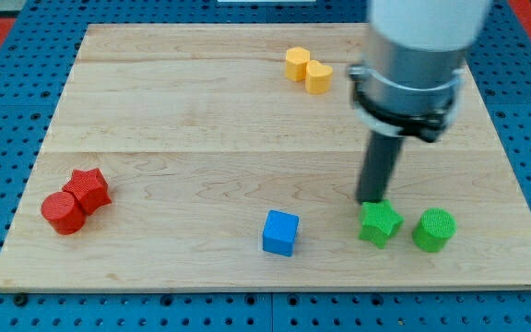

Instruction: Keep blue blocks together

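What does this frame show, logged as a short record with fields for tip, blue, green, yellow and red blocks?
tip: my tip at the green star's upper edge
blue: one blue cube, alone, left of the green star
green: star and green cylinder, slightly apart
yellow: two yellow blocks touching, view's top
red: red star touching red cylinder, view's left

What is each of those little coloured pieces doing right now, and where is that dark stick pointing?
blue cube: alone, near the view's bottom, touching nothing.
green star: beside the green cylinder, small gap between them.
green cylinder: upright, at the view's right.
yellow blocks: two, touching, at the view's top.
red star: touching the red cylinder.
red cylinder: upright, at the view's left.
my tip: at the green star's top edge, right of the blue cube.
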You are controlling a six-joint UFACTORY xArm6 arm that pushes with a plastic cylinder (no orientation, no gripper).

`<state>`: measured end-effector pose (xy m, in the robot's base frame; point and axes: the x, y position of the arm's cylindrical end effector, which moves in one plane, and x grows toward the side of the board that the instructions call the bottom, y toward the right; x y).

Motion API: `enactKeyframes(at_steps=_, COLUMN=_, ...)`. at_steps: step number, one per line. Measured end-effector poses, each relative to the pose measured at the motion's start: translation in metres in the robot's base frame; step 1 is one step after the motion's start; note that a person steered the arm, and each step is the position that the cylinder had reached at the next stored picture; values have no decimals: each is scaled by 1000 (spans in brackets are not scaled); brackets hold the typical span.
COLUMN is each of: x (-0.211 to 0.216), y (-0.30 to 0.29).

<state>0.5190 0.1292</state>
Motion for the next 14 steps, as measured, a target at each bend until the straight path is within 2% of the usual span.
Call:
enactKeyframes(at_steps=1, x=-7, y=29)
enactKeyframes(at_steps=2, x=-41, y=56)
enactKeyframes(at_steps=3, x=-89, y=107)
enactKeyframes(at_steps=4, x=-131, y=86)
enactKeyframes(at_steps=5, x=-125, y=14)
enactKeyframes(at_steps=6, x=-112, y=-20)
enactKeyframes(at_steps=8, x=-9, y=-54)
enactKeyframes(at_steps=9, x=41, y=-47)
enactKeyframes(at_steps=11, x=83, y=-119)
enactKeyframes(at_steps=12, x=67, y=-134)
enactKeyframes(at_steps=13, x=28, y=-132)
enactKeyframes(at_steps=14, x=5, y=-187)
